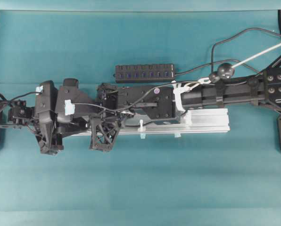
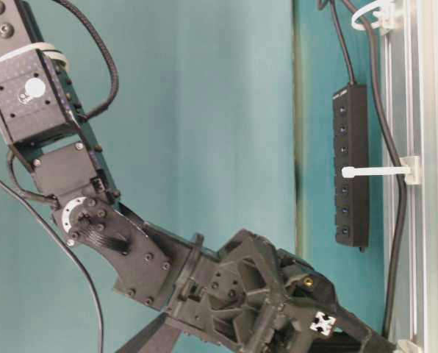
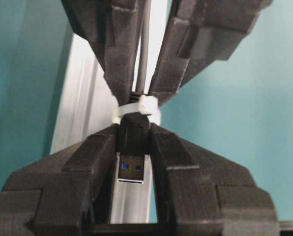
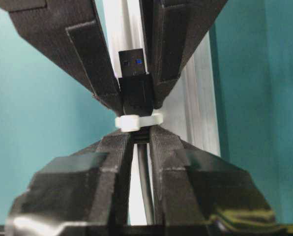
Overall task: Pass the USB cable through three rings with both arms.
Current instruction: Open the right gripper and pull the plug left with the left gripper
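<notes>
usb plug (image 3: 133, 147) sits clamped between left gripper (image 3: 132, 135) fingers, just past ring (image 3: 135, 109).

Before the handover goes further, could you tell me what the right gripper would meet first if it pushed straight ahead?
Most likely the white ring just past its fingertips, then the left gripper holding the USB plug beyond it.

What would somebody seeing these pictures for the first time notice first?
Most likely the handover at a white ring on the silver rail: in both wrist views the two grippers meet tip to tip there. The left gripper clamps the USB plug, which has come through the ring, while the right gripper pinches the cable behind it. From overhead, both black arms lie end to end over the rail on the teal table.
</notes>
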